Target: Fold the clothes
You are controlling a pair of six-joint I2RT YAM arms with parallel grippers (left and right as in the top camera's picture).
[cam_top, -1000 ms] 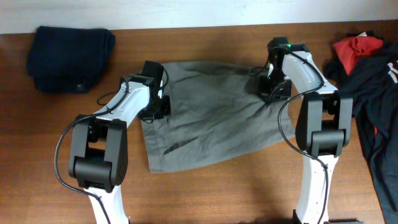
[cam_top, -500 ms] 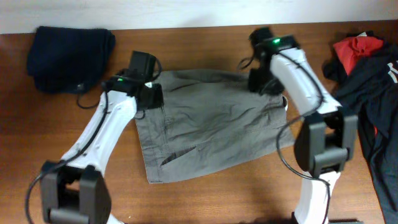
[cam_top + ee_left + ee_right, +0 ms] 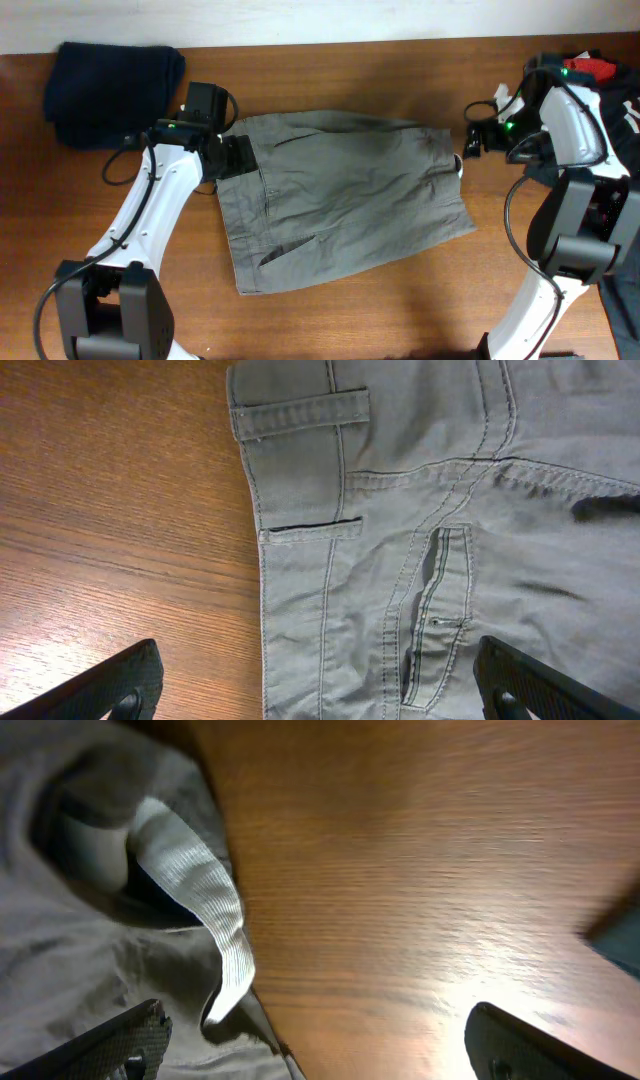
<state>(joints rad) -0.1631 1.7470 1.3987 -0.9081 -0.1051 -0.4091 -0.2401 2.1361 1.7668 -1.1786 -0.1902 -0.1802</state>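
1. The grey-olive trousers (image 3: 340, 200) lie flat in the middle of the grainy brown wooden table (image 3: 400, 310), forming a rough, lightly creased rectangle.
2. Their cloth is matte woven cotton with doubled stitch lines, a belt loop (image 3: 300, 415) and a narrow pocket slit (image 3: 435, 610).
3. At their right edge a pale ribbed strip (image 3: 195, 890) curls upward.
4. The left gripper (image 3: 318, 690) hangs over the trousers' left edge, its 2 black fingers wide apart and empty.
5. The right gripper (image 3: 320, 1045) is just beside the right edge, over bare wood, with its fingers spread and holding nothing.
6. A soft navy bundle (image 3: 112, 80) sits at the far left, and red and black garments (image 3: 590, 90) are heaped at the right.
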